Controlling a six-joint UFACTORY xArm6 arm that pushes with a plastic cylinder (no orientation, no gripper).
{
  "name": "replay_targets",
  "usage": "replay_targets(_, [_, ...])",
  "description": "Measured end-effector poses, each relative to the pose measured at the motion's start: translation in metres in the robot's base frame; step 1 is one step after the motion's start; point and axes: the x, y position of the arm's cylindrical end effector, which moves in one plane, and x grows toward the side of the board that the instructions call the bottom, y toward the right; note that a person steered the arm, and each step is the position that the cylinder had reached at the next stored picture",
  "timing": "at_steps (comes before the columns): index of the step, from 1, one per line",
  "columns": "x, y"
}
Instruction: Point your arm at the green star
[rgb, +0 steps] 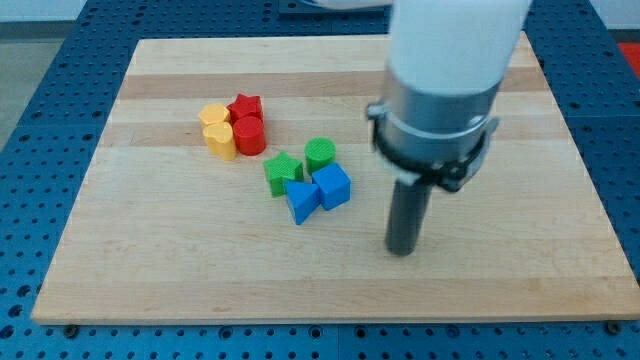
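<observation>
While my tip (401, 250) rests on the table (520, 270) toward the view's right, the green star (283, 171) sits well to its left, near the board's middle, so the pointing is not yet done. As for the end effector, it is a plain dark rod with nothing to open or close, so no grasp state applies; it touches no block.

The green star lies in a tight cluster: a green cylinder (320, 153) is just beside it to the upper right, a blue triangular block (301, 200) is touching or nearly touching it below, and a blue cube (333, 186) sits to its lower right. That blue cube is the block nearest my tip, and it stands roughly between the tip and the star. A separate group sits further toward the view's upper left: a red star (245, 106), a red cylinder (250, 135), and two yellow blocks (218, 129) whose shapes I cannot make out for certain.

By my judgement, the task is in its early-to-middle stretch: the tip is on the right side of the cluster but apart from it. What is left is to travel leftward and slightly up, ideally skirting the blue cube and green cylinder, so the tip ends just beside the star without scattering its neighbours.
</observation>
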Motion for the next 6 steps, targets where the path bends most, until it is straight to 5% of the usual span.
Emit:
replay_targets(3, [-0.026, -0.19])
replay_targets(6, [-0.095, -0.19])
